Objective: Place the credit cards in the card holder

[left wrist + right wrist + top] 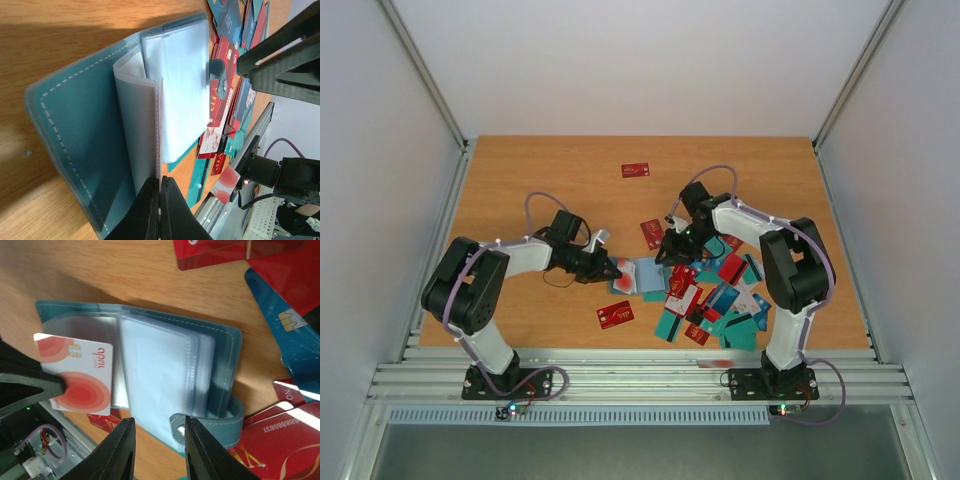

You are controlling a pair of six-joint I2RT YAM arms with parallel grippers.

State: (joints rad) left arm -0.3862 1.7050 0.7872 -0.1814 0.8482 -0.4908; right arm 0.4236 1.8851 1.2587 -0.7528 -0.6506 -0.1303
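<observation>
Your left tool (159, 189) is pressed together on the edge of a white card with red circles (75, 372). In its own wrist view the card shows only as a thin line running into the clear sleeves (175, 90) of the open card holder (80, 145). From the right wrist view the card lies over the holder's left-hand pocket, but I cannot tell whether its leading edge is inside the pocket or riding on top.

That is the main risk: push now and the card may skate across the plastic instead of entering.

Your right tool (156, 440) is spread, one finger on each side of the strap tab (200, 421), gripping nothing. If it isn't bearing down, the holder may slide on the table (520, 180) toward the loose credit cards (715, 300) just beside it.

The card is pinched near one edge only, so it may pivot when it meets resistance. The two tools are also close together, so a long push could bring them into contact.
</observation>
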